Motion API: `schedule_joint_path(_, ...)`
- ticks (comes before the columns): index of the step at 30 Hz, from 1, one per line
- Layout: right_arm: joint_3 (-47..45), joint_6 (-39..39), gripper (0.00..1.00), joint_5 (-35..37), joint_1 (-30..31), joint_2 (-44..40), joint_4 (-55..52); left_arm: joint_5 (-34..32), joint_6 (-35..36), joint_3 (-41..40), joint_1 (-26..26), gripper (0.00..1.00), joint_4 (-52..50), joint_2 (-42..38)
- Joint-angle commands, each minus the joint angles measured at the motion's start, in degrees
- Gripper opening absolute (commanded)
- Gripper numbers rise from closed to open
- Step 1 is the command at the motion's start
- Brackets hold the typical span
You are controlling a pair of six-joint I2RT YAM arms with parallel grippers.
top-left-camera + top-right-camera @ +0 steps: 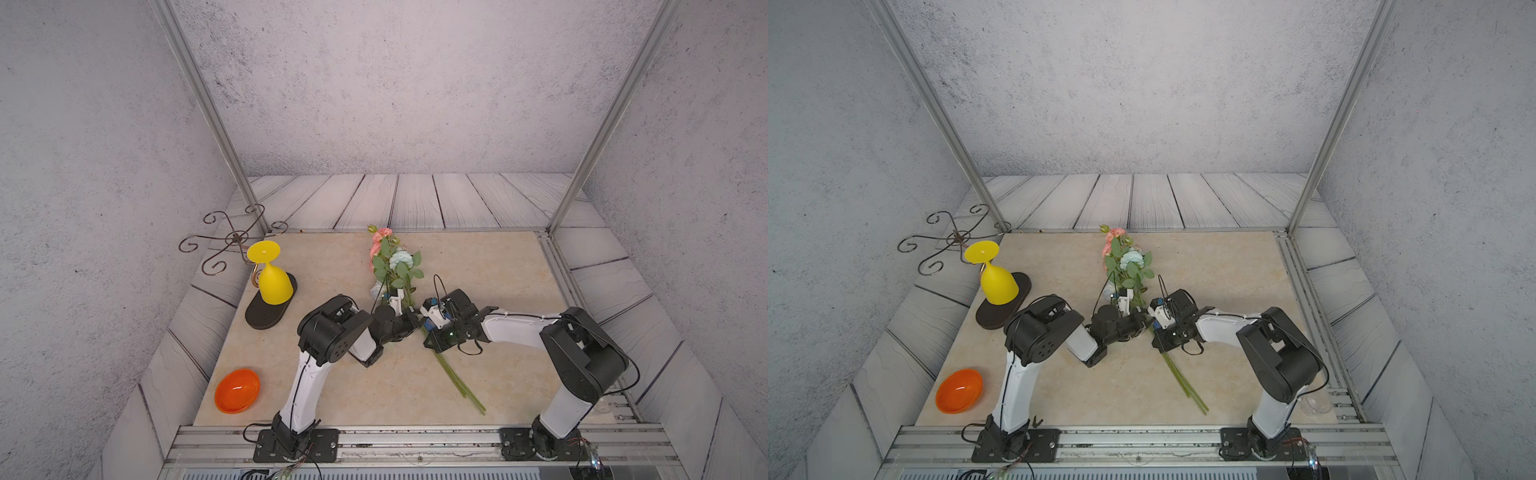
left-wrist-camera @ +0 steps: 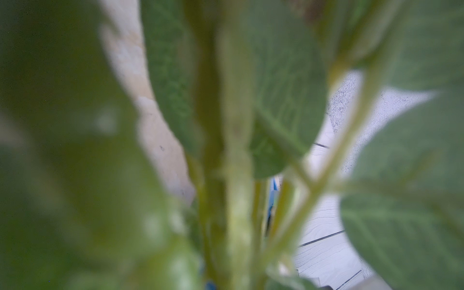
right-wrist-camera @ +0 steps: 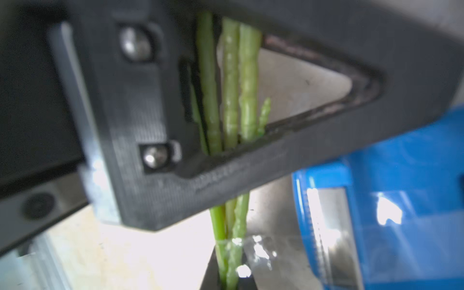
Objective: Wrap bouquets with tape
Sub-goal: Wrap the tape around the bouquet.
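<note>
Beige marbled tabletop (image 1: 498,282) between speckled grey walls (image 1: 395,83) bears the bouquets (image 1: 400,259).

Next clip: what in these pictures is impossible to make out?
- Blue plastic tape dispenser: mostly under the right gripper in both top views; blurred and cut off in the right wrist view.
- Left wrist view: blurred green leaves fill it, hiding the left gripper.

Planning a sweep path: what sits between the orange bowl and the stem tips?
The left arm stands between the bowl and the stem tips; the rest of that stretch is bare table. Both top views show it.
</note>
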Motion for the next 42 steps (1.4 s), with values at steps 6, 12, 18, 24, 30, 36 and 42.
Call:
schedule_joint_path(6,3.26,-4.34,0.0,18.14,1.71,-1.01,-12.84,-0.65,-1.15,-0.32,0.7,0.3,2.97,1.67)
schedule_joint_path(12,6.54,-7.55,0.0,21.04,3.05,-0.72,-15.58,-0.03,-1.49,-1.3,0.7,0.41,-3.74,-1.23)
schedule_joint_path(18,9.1,-11.58,0.0,25.41,6.2,-0.07,-18.08,2.51,4.08,4.16,0.44,0.48,-27.03,-7.4)
schedule_joint_path(24,9.29,-12.4,0.0,25.52,7.72,0.93,-16.68,2.43,1.12,6.73,0.59,0.37,-29.35,-6.15)
schedule_joint_path(30,9.49,-12.79,0.0,24.69,8.31,3.06,-15.53,3.27,-1.79,6.78,0.61,0.02,-28.61,-5.55)
schedule_joint_path(36,8.99,-10.37,0.06,24.36,8.11,4.0,-14.78,2.8,-0.98,5.97,0.76,0.0,-27.59,-5.45)
schedule_joint_path(42,2.83,-4.17,0.41,8.91,1.25,-2.6,-12.94,2.36,-1.15,4.22,1.01,0.0,-21.64,-4.27)
